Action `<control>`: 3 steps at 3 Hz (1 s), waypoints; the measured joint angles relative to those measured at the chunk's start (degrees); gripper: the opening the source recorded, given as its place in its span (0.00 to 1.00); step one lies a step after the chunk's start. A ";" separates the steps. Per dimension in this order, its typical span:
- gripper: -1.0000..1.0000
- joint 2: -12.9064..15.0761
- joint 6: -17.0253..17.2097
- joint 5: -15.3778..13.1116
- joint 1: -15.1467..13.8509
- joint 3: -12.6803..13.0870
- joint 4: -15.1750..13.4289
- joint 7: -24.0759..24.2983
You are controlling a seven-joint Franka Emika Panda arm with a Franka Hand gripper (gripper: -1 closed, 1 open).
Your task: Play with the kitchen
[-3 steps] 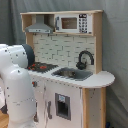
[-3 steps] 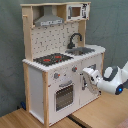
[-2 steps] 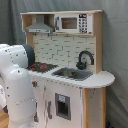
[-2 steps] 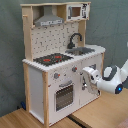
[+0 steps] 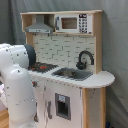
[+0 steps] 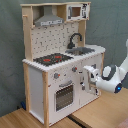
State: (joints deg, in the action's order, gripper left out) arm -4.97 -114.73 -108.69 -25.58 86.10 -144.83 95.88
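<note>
Centrally, the kitchen [image 6: 60, 60] stands against a grey curtain in both exterior views. Its sink [image 5: 72, 74] looks empty. At its front, right in the second exterior view, the gripper [image 6: 91, 73] hovers; whether open, I cannot tell.

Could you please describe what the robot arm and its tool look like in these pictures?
The arm is glossy white, built from thick rounded segments, with a dark grey cap at one joint in the first exterior view. In the second exterior view a blue mark shows near its wrist, and the tool is white and blocky with dark details.
</note>
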 joint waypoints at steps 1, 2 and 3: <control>1.00 0.62 0.00 -2.87 -0.23 0.00 -0.13 5.54; 1.00 2.01 0.00 -6.42 -0.72 -0.17 -0.62 10.46; 1.00 4.97 0.00 -11.23 -2.61 -0.80 -1.15 12.03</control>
State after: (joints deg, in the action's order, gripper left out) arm 0.00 -114.73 -119.92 -28.19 85.30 -145.98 107.90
